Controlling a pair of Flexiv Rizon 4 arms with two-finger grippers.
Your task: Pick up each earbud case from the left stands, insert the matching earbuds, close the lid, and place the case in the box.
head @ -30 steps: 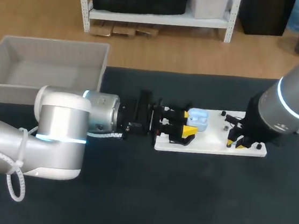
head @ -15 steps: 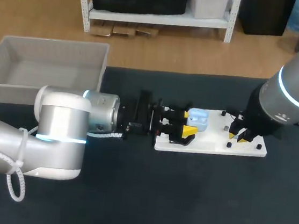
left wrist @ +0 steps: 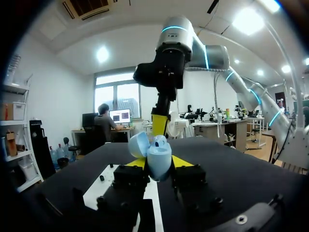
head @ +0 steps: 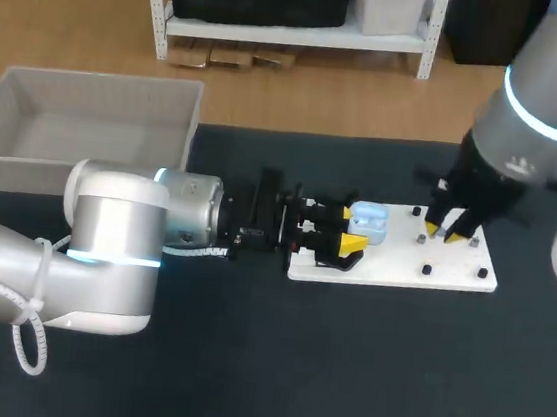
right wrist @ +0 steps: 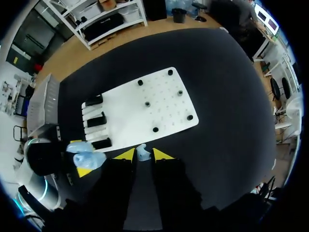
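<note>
The left claw (head: 348, 229) lies low and level over the worktop (head: 340, 377), clenched on the pale blue earbud case (left wrist: 160, 160) from two sides. The case's lid (left wrist: 137, 144) is swung open and tilted to one side. The right claw (right wrist: 143, 155) hangs above, fingers pointing down, grasping a small pale earbud (right wrist: 142, 151) between its yellow tips.

Under the right claw is a white board (right wrist: 123, 113) that carries scattered black pegs (right wrist: 147, 103) on the half it hovers over. Three black stands (right wrist: 96, 119) sit in a row at the other end, just beside the left claw and the case. In the left wrist view, the right arm rises straight ahead of the open case. The box (head: 22, 164) sits at the worktop's far left corner, well apart from both claws.
</note>
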